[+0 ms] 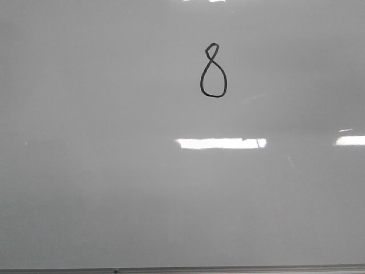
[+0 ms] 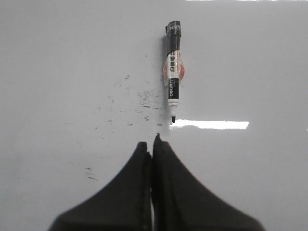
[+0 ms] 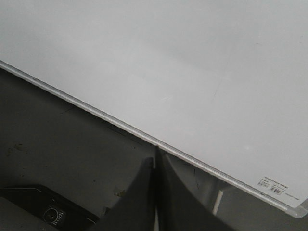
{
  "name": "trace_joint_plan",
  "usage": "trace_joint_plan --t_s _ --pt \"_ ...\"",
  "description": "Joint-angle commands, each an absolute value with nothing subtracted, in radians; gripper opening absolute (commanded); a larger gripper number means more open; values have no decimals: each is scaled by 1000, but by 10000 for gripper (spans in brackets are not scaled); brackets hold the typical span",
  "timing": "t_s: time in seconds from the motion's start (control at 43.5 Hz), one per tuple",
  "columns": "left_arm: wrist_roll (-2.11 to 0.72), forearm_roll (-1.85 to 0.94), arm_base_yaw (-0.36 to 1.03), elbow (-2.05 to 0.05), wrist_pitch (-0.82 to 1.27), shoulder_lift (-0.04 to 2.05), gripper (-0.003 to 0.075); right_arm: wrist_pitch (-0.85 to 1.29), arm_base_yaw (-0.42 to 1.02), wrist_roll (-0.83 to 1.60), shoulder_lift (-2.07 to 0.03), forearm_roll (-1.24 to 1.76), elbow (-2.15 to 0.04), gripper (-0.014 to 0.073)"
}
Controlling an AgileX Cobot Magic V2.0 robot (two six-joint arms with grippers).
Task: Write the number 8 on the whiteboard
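The whiteboard (image 1: 114, 188) fills the front view, its thin frame edge along the bottom, with bare surface on all sides of the number 8 (image 1: 214, 71), drawn high and right of centre. The left gripper (image 2: 153, 144) is clenched and empty; an uncapped marker (image 2: 173, 72) lies just beyond its fingertips, tip toward them. The right gripper (image 3: 156, 161), also clenched and empty, sits at the board's frame edge.

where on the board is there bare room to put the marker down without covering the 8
Front view: the whiteboard is bare left of the number 8 and all across below it, down to the frame edge. The left wrist view shows the marker lying on the board beside scattered ink specks; that patch is the crowded one.
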State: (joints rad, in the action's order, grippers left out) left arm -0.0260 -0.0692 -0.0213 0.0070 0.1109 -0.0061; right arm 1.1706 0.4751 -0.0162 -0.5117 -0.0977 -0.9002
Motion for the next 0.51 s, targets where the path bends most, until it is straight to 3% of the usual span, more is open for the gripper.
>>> trace_joint_plan --t_s 0.0,0.483 --pt "102 42 -9 20 29 -21 -21 1117 469 -11 -517 -118 -922 -108" --pt "21 0 -9 20 -24 -21 -21 1117 469 -11 -517 -118 -922 -108"
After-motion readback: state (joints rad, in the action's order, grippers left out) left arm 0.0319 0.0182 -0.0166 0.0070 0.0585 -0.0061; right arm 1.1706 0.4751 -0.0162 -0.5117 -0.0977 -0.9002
